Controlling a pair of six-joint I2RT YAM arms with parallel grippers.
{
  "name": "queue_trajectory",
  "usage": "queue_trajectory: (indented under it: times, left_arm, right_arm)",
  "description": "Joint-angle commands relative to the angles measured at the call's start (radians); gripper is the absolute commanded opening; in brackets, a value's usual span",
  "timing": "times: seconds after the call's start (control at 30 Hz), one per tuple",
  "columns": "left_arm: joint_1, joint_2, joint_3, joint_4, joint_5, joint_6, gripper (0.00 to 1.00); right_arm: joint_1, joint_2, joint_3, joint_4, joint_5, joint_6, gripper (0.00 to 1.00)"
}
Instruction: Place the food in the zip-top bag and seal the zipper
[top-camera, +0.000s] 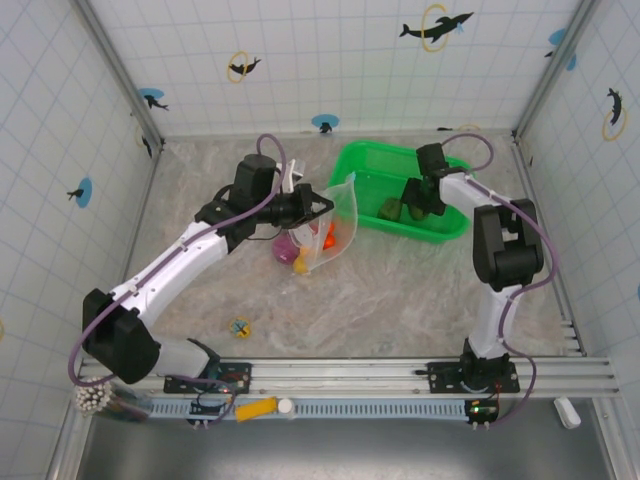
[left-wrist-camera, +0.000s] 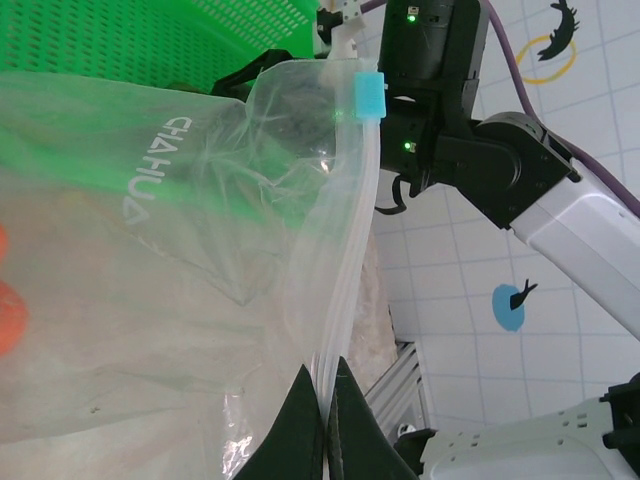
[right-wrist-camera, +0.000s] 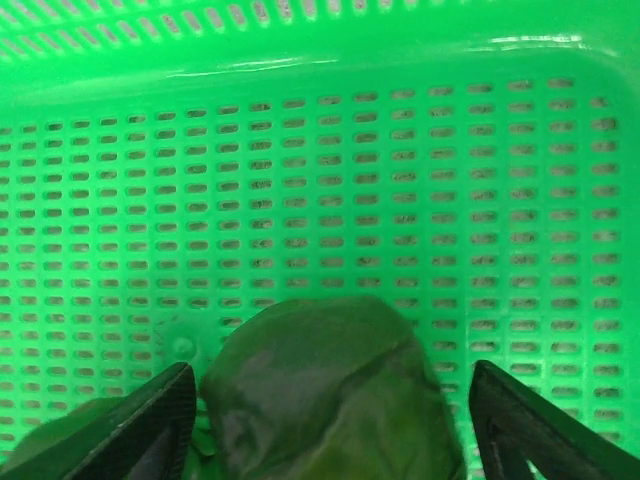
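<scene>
Arms stretch forward: the left gripper (left-wrist-camera: 325, 398) is pinched shut on the thin clear zipper strip (left-wrist-camera: 345, 260) of the crinkly transparent plastic bag (top-camera: 338, 222). The right gripper (right-wrist-camera: 330, 420) dips into the green plastic mesh basket (right-wrist-camera: 300, 150), jaws apart, flanking a dark green toy vegetable (right-wrist-camera: 325, 365).

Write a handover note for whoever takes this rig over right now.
Left gripper: shut on the zipper of the zip-top bag, holding it up beside the green basket.
Right gripper: open inside the basket, fingers either side of a dark green food piece, not gripping.
Done: several pieces lie in the bag.
Left: bag the basket's food, then seal the zipper.
</scene>
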Motion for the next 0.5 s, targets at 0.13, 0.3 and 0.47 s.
queue_trajectory:
  times: [0.13, 0.3, 0.47]
  left_arm:
    - [-0.006, 0.011, 0.017, 0.024, 0.021, -0.015, 0.00]
    - [-0.006, 0.008, 0.015, 0.025, 0.019, -0.020, 0.00]
    - [-0.008, 0.001, 0.015, 0.027, 0.020, -0.029, 0.00]
  right_arm:
    - [-0.008, -0.010, -0.021, 0.044, -0.006, 0.010, 0.68]
    - [-0.023, 0.005, -0.024, 0.039, -0.017, 0.010, 0.75]
    - [-0.033, 0.019, -0.045, 0.049, -0.028, 0.016, 0.72]
